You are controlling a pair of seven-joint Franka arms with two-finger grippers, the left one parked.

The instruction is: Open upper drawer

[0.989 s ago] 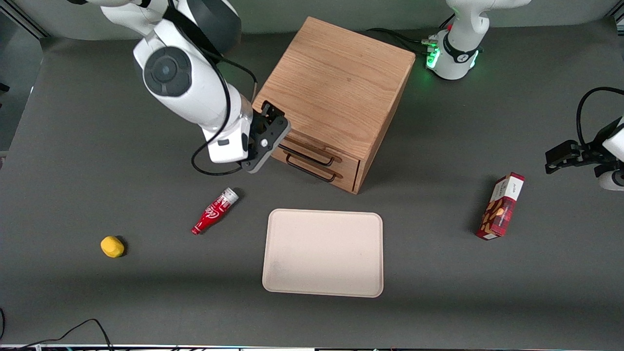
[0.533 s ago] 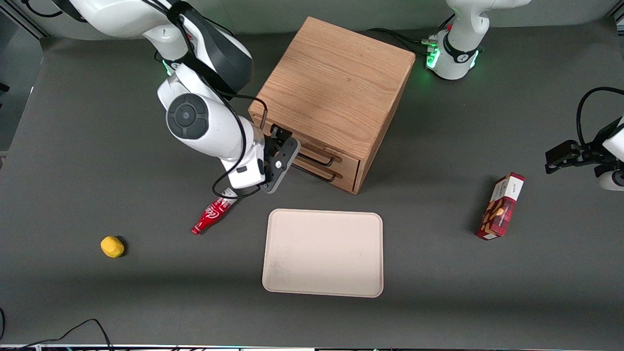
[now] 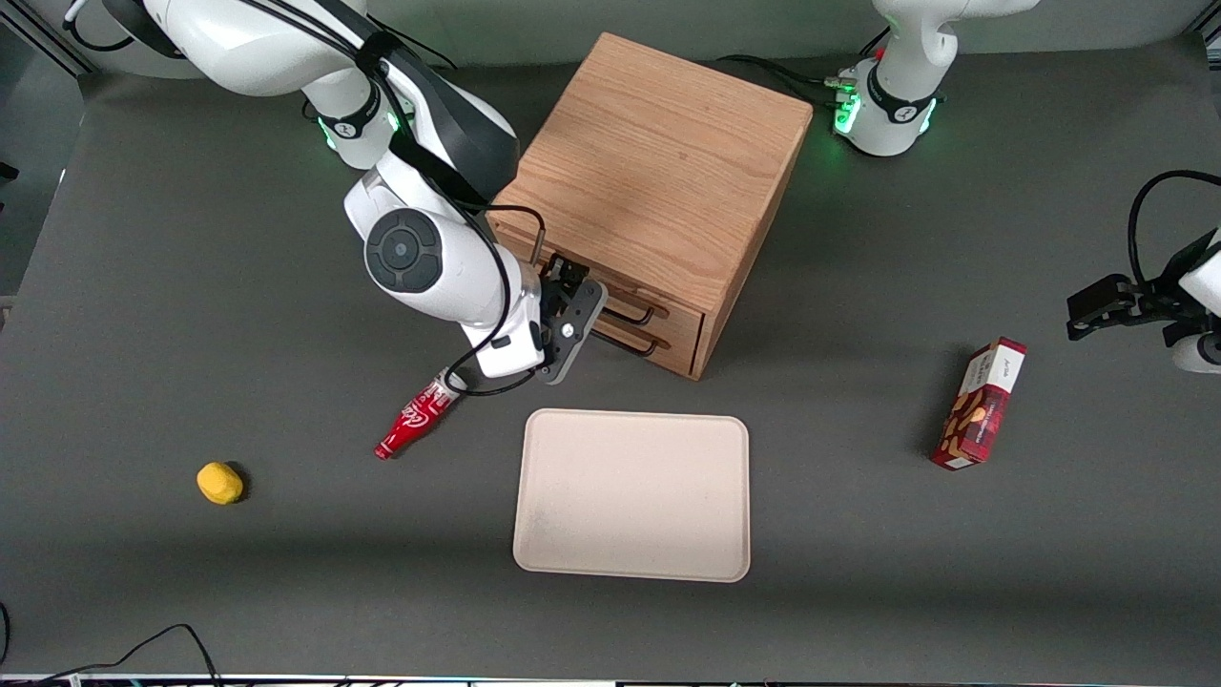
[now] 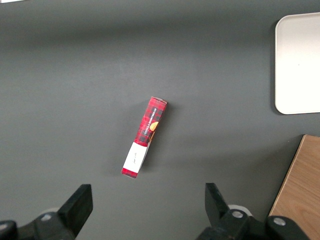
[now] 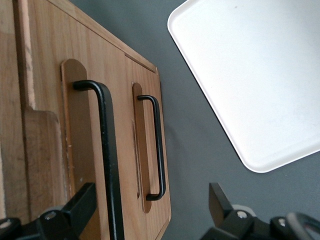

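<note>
I had the hand [image 3: 570,307] right up at the front of the cabinet [image 3: 658,162], its fingers [image 5: 82,202] spread, one black finger beside the thin black wire handle [image 5: 107,160] of the upper drawer [image 3: 625,298]. That drawer sat shut, flush in the cube of grained light oak; each handle sat over a rounded recessed plate in the wood. The lower drawer [image 5: 147,150] carried a matching handle. The table [image 3: 858,534] was matte dark grey. Nearer the front camera lay a smooth cream tray [image 3: 631,495] with rounded corners. A glossy red tube [image 3: 417,416] and a small yellow lump [image 3: 219,482] lay toward the working arm's end; a red carton [image 3: 981,405] toward the parked arm's.
</note>
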